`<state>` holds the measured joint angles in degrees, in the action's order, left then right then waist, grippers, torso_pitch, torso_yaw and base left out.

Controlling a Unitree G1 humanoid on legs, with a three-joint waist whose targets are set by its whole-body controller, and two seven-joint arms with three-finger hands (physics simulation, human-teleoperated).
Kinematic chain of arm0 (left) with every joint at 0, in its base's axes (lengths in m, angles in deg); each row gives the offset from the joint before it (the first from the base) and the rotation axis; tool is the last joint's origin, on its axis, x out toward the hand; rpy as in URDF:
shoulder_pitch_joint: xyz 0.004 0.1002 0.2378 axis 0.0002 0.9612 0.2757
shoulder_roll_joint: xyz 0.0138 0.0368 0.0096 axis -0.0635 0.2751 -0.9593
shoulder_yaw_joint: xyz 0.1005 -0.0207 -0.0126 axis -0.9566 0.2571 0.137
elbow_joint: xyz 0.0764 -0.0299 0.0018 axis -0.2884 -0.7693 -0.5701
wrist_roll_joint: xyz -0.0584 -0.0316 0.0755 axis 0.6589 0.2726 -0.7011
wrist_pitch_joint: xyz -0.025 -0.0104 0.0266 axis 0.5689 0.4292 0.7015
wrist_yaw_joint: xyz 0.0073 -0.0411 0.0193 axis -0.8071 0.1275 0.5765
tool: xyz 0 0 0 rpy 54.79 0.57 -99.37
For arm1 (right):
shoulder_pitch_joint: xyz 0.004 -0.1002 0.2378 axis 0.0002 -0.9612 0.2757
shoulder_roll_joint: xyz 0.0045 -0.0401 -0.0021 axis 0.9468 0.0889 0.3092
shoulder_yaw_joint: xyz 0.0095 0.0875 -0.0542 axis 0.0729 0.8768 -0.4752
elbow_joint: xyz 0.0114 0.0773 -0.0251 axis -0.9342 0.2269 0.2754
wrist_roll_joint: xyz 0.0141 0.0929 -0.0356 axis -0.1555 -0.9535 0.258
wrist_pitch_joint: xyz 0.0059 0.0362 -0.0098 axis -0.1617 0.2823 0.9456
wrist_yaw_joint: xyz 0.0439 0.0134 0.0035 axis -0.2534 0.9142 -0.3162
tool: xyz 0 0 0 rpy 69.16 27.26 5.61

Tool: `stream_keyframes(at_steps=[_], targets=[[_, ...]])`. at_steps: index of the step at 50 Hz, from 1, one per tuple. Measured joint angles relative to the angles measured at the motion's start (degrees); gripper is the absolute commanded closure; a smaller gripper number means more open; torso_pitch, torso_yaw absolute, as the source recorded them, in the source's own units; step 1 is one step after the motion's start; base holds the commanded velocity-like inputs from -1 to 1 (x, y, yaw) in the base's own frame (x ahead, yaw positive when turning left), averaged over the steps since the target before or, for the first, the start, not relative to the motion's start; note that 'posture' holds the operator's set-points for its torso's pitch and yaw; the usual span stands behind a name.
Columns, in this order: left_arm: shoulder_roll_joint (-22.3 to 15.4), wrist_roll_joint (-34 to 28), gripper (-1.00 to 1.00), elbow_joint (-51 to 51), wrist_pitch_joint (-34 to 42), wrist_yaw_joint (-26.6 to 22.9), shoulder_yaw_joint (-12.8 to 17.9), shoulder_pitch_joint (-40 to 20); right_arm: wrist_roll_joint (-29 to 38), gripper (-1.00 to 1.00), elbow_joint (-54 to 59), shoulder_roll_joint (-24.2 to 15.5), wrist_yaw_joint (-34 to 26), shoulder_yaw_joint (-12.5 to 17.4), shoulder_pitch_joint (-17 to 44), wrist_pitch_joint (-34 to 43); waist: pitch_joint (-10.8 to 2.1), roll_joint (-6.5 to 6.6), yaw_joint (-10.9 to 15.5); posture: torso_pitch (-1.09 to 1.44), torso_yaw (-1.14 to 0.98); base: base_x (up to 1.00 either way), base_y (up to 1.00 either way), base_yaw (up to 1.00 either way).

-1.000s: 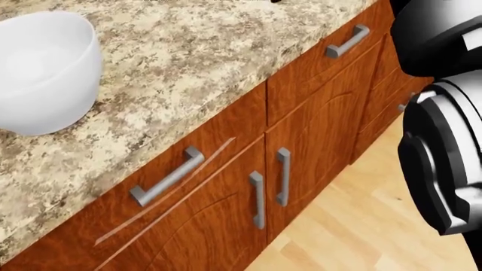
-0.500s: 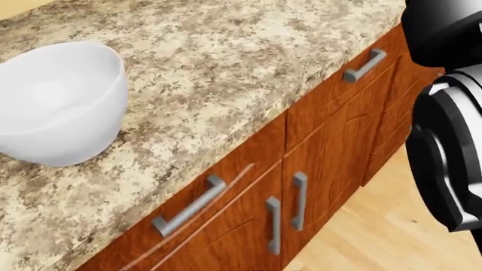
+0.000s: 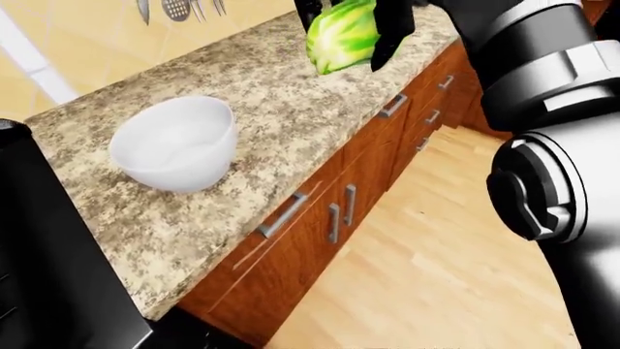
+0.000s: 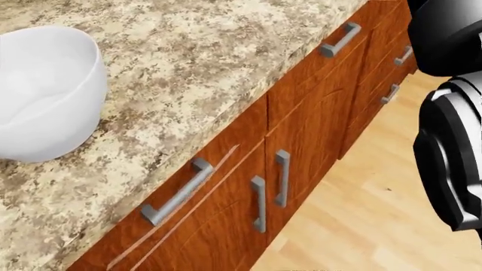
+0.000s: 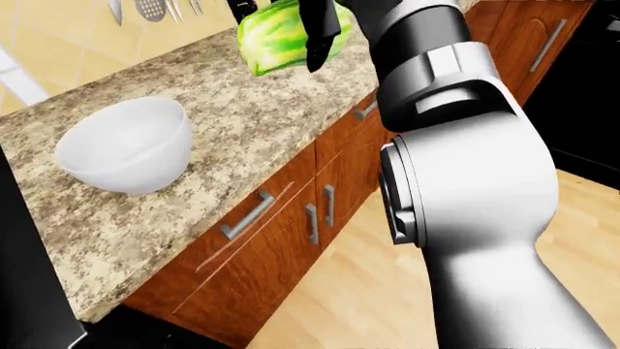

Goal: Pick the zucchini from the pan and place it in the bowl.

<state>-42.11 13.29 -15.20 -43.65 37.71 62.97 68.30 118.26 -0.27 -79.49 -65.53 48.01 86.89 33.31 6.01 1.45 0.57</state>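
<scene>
One zucchini [image 3: 341,35] in right hand [image 3: 357,22]; one bowl [image 3: 176,143].

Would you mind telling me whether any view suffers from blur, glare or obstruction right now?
All three renders are sharp, with flat, even lighting and no glare. In the head view the robot's own arm blocks the right edge, and the bowl is cropped at the left. In the right-eye view the arm fills much of the right side, and the right hand with the zucchini is cut by the top edge.

A speckled granite tabletop [image 3: 291,94] runs over reddish wooden cabinets [image 3: 320,218] with grey handles. One white bowl [image 3: 177,143] stands on it, upright, near its left end.
</scene>
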Motion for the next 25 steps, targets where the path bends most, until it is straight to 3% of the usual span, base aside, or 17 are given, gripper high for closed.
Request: stream_keyframes(at_steps=[6, 17, 23, 25], targets=[[0.06, 0.16, -1.0, 0.25, -0.13, -0.21, -0.77, -0.31, -2.74, 0.99, -0.86, 0.81, -4.13, 4.37, 0.82, 4.48, -1.3, 2.26, -1.44, 0.0, 0.0, 0.0, 0.0, 0.0], [0.18, 0.1, -1.0, -0.23, -0.07, -0.14, -0.77, -0.24, -6.17, 1.0, -1.17, 1.12, -6.18, 3.65, 0.8, 5.95, -1.91, 2.38, -2.3, 0.0, 0.0, 0.0, 0.0, 0.03], [0.07, 0.23, -1.0, 0.33, -0.08, -0.39, -0.57, -0.07, -6.31, 1.0, -1.3, 0.76, -6.59, 3.49, 0.65, 6.47, -3.09, 4.41, -1.47, 0.0, 0.0, 0.0, 0.0, 0.3], [-0.03, 0.19, -1.0, 0.26, -0.28, -0.31, -0.09, -0.03, -6.58, 1.0, -1.58, 1.12, -6.47, 3.49, 0.78, 6.49, -3.23, 4.22, -1.11, 0.0, 0.0, 0.0, 0.0, 0.4]])
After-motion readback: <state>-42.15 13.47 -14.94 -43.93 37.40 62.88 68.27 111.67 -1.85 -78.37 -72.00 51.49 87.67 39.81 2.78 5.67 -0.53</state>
